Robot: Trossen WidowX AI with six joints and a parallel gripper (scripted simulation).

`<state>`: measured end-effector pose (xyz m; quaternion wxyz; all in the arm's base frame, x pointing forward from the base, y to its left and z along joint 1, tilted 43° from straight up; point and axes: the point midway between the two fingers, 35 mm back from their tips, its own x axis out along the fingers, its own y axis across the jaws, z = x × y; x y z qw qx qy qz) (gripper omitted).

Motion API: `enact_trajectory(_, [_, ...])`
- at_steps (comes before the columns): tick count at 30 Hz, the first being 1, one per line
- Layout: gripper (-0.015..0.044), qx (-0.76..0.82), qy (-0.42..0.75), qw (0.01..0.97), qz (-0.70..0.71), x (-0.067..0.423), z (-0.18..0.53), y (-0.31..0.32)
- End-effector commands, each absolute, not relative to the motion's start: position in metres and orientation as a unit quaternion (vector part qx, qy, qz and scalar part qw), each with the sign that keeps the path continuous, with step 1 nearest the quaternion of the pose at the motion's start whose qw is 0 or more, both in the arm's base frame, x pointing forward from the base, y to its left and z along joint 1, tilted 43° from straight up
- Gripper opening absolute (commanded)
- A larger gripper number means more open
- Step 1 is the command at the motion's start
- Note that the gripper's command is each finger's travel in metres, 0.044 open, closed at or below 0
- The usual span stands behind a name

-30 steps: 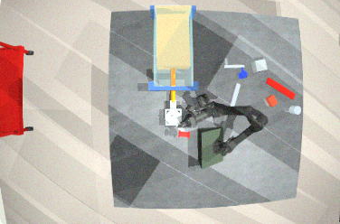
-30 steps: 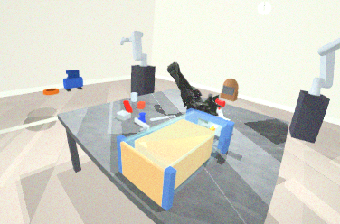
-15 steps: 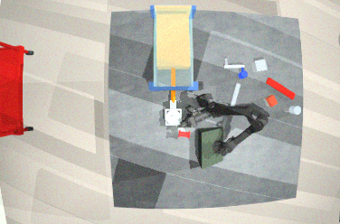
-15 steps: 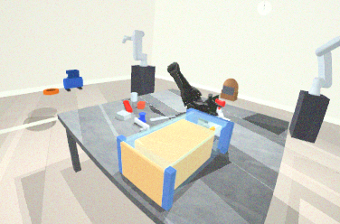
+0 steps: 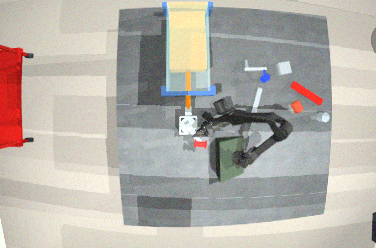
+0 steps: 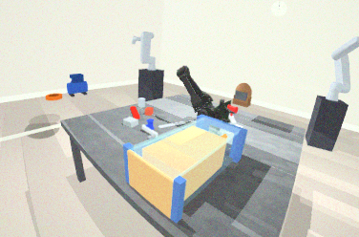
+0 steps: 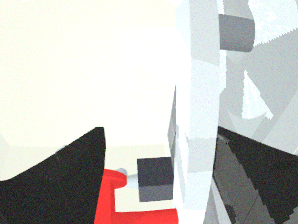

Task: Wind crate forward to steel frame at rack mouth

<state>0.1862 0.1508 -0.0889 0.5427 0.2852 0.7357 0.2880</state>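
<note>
Crate (image 5: 188, 41) (image 6: 183, 154), 1; white winch (image 5: 184, 129), 1.

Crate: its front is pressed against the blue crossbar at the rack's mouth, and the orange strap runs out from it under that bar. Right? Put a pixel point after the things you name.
Not pressed: the top view shows a gap between the crate (image 5: 188, 38) (image 6: 183, 146) and blue crossbar (image 5: 173, 91) (image 6: 212, 122). The orange strap (image 5: 188, 81) (image 6: 224, 136) does run out that way.

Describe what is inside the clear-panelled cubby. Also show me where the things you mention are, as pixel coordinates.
Inside the cubby (image 5: 209, 61) (image 6: 244, 145) sits a tan crate (image 5: 187, 41) (image 6: 183, 151), short of the winch-side end. An orange strap (image 5: 188, 81) runs from it toward the winch (image 5: 188, 125). The crate hides the floor beneath it; its contents, if any, cannot be seen.
</note>
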Motion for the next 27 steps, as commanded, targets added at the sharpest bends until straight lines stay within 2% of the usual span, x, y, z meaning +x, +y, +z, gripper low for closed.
enact_trajectory(1, [0.024, 0.289, 0.737, 0.539, 0.289, 0.1853, -0.0877, 0.1521])
enact_trajectory(27, [0.024, 0.285, 0.736, 0.543, 0.288, 0.1883, -0.0951, 0.1462])
